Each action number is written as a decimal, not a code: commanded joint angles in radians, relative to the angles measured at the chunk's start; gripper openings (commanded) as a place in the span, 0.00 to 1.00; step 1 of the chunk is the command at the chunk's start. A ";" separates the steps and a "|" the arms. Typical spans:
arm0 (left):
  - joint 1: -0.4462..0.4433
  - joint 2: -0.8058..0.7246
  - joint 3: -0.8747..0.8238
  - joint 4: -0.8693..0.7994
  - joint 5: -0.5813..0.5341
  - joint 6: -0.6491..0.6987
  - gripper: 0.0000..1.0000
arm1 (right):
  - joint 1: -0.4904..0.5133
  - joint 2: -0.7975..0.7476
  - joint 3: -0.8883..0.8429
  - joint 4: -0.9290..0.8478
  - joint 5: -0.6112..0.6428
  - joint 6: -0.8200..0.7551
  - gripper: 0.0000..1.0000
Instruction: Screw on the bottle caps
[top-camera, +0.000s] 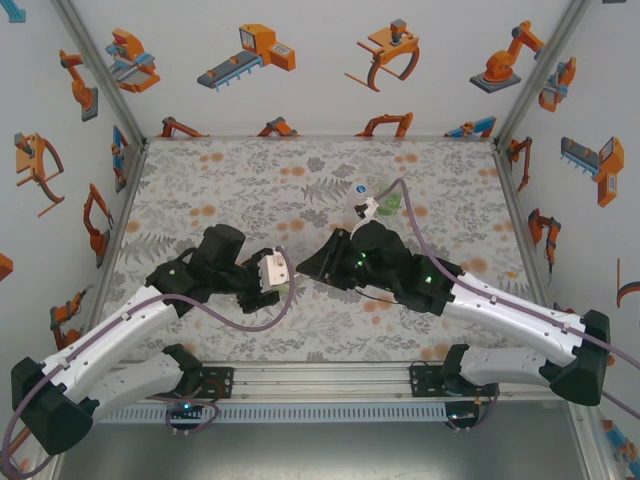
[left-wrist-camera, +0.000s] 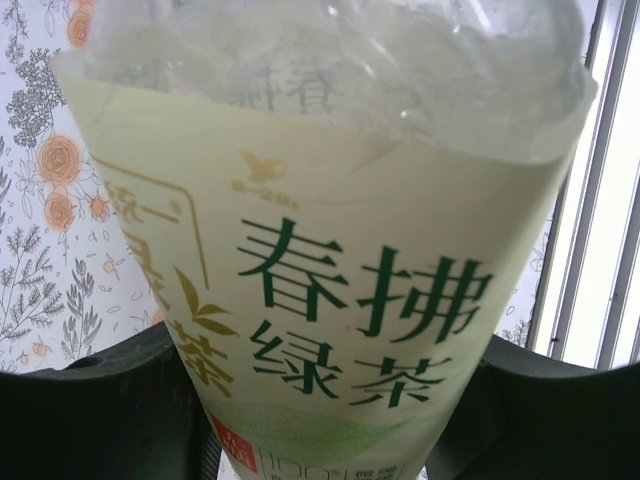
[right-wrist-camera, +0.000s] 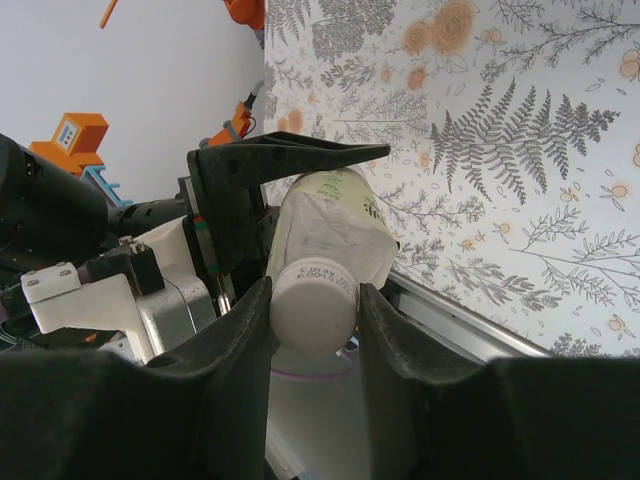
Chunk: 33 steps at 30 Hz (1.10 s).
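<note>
Between the fingers of the right hand (right-wrist-camera: 314, 318) sits a bottle cap (right-wrist-camera: 312, 295), clamped at the neck of the bottle (right-wrist-camera: 335, 225) for twisting. Left hand (left-wrist-camera: 320, 410), just ahead, clamps the labelled body, presumably to resist the turn.

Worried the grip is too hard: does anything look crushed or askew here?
The bottle clamped in the left pincer looks dented: its clear wall appears creased and its label wrinkled near the neck. The right pincer grips the cap on both sides.
</note>
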 joint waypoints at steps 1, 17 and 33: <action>-0.005 -0.014 0.000 0.038 0.040 -0.015 0.01 | -0.006 0.002 0.021 -0.001 -0.005 0.005 0.27; -0.004 -0.018 -0.001 0.049 0.003 -0.038 0.97 | -0.144 0.021 0.140 -0.258 -0.009 -0.208 0.16; -0.004 -0.024 -0.001 0.047 -0.010 -0.045 0.97 | -0.401 0.486 0.708 -0.591 -0.010 -0.729 0.16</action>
